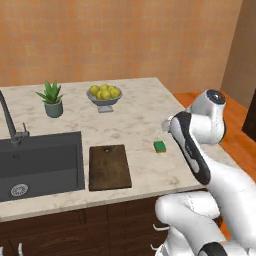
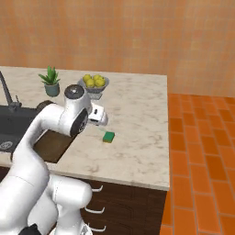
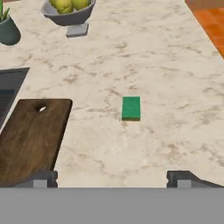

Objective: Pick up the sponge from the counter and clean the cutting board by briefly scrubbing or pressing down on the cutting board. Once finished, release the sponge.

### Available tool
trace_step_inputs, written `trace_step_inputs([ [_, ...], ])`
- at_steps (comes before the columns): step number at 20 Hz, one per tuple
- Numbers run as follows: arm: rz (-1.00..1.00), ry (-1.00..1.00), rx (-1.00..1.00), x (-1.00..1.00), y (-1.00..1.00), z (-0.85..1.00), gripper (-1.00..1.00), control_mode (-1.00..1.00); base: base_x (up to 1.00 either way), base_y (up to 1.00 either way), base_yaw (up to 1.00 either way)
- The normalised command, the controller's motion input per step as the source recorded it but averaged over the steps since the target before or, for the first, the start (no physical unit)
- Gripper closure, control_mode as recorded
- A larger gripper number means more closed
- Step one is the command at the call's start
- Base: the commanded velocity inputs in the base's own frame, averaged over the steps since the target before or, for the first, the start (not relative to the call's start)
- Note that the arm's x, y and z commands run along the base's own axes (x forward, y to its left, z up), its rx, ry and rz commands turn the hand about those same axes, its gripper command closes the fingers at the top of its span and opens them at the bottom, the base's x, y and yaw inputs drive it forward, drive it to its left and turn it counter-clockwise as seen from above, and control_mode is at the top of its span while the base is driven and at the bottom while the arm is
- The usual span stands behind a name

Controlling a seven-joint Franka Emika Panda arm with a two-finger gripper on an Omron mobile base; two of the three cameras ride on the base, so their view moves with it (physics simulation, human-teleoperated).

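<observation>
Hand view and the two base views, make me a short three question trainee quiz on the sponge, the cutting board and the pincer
1. True or false: the sponge lies on the cutting board.
2. Multiple choice: in the hand view, the pincer stands A) shut on the sponge, B) open with nothing between its tips, C) pressed on the board.
3. Short answer: what does the bowl near the potted plant hold?

Key
1. False: it lies on the counter beside the board, apart from it.
2. B.
3. Yellow fruit, likely lemons.
</observation>
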Motion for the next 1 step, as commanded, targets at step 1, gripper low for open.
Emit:
trace_step_inputs([
  [1, 0.00, -0.19, -0.05, -0.99, 0.13, 0.70, -1.00, -1.00, 0.00, 0.00, 0.00],
])
